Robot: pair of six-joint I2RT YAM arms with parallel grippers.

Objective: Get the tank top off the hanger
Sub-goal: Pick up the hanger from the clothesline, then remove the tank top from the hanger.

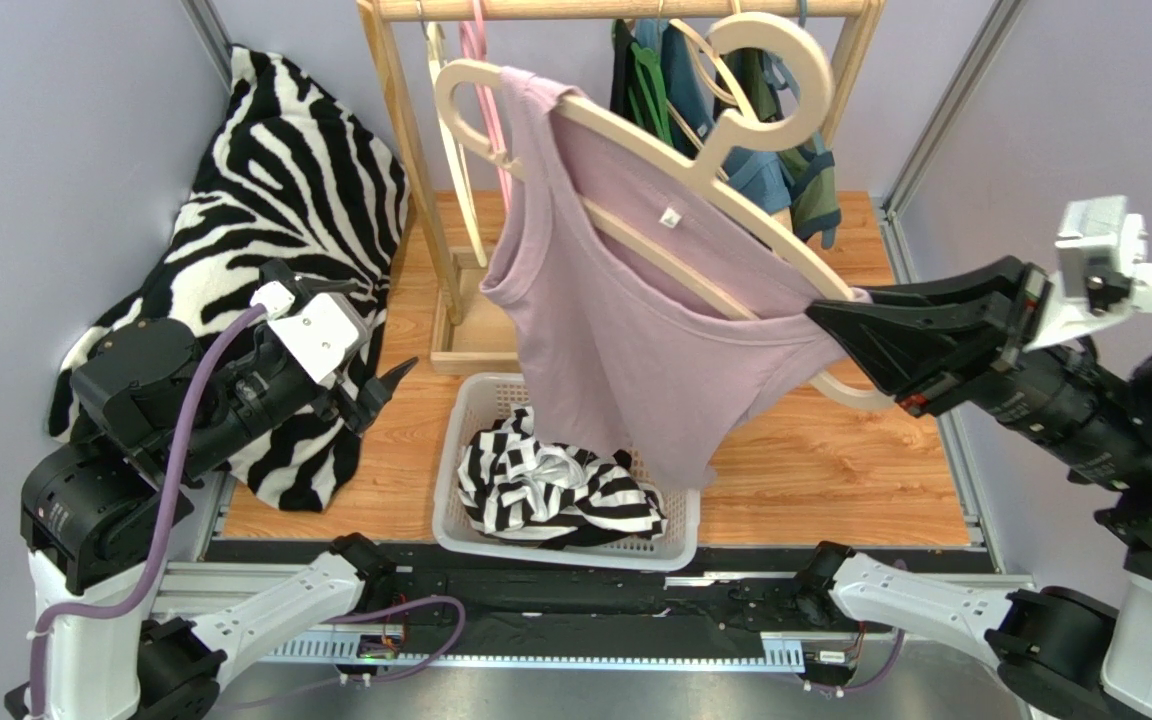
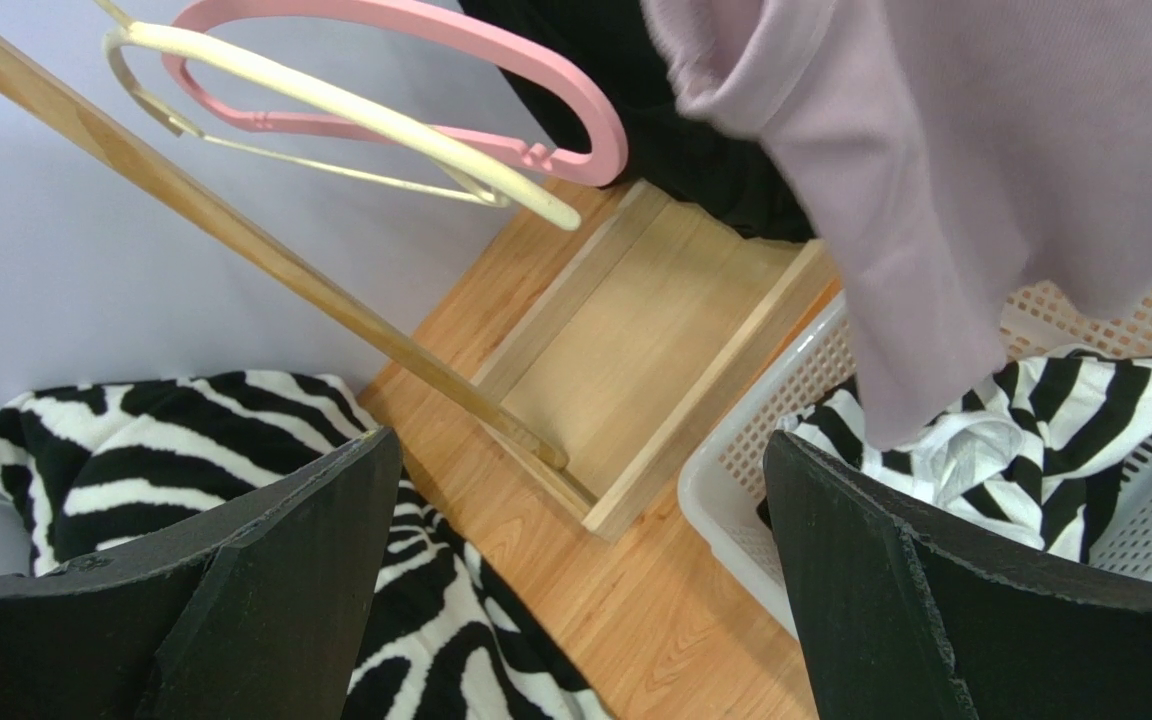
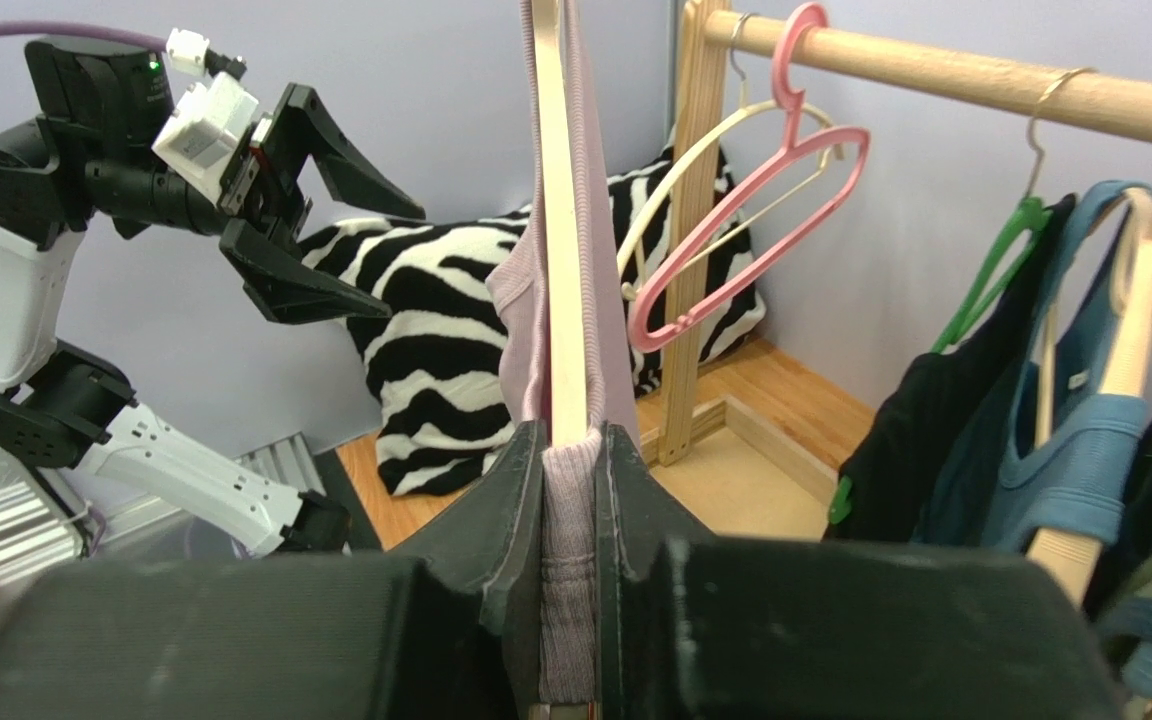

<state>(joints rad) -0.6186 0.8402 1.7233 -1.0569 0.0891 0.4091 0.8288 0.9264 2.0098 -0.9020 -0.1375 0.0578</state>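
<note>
The lilac tank top [image 1: 627,330] hangs on a pale wooden hanger [image 1: 620,123] that is tilted, its left end high and its right end low. My right gripper [image 1: 838,323] is shut on the low right end, pinching the hanger [image 3: 552,225] and the top's fabric [image 3: 591,270] together between its fingers [image 3: 572,465]. My left gripper [image 1: 379,383] is open and empty, down at the left over the zebra cushion; it also shows in the right wrist view [image 3: 342,225]. In the left wrist view the top's hem [image 2: 958,180] hangs above and right of the open left gripper [image 2: 575,585].
A white basket [image 1: 455,450] with a zebra-striped garment [image 1: 552,488] stands under the top. A zebra cushion [image 1: 289,195] leans at the left. The wooden rack [image 1: 402,135] holds pink and cream hangers [image 2: 432,30] and several dark tops [image 1: 748,135].
</note>
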